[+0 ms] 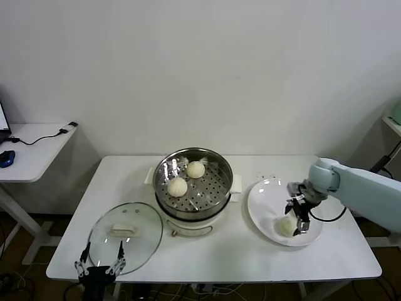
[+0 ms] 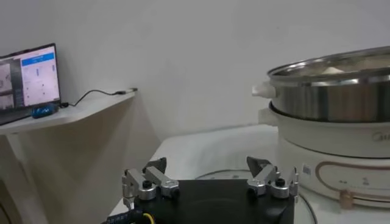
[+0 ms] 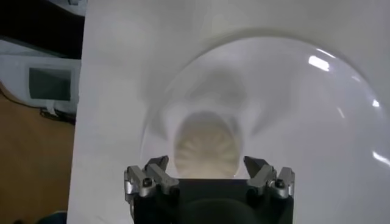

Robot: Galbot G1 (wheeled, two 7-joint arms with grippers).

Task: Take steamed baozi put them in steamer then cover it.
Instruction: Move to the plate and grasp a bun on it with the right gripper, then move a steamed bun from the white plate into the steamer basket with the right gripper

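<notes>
Head view, left to right. Lower left of the frame: the left pincer (image 1: 99, 260) hangs parked at the front edge of the white tabletop (image 1: 219, 251), its jaws spread wide and holding nothing, just in front of the glass lid (image 1: 125, 237) lying flat. Centre: the steamer (image 1: 193, 183) stands open, with two steamed baozi (image 1: 177, 186) on its perforated tray. Right of centre: a white plate (image 1: 266, 197) sits beside the steamer, carrying one more bun (image 1: 285, 226). The right pincer (image 1: 298, 218) reaches down over that bun, jaws wide on either side of it, not closed on it.
</notes>
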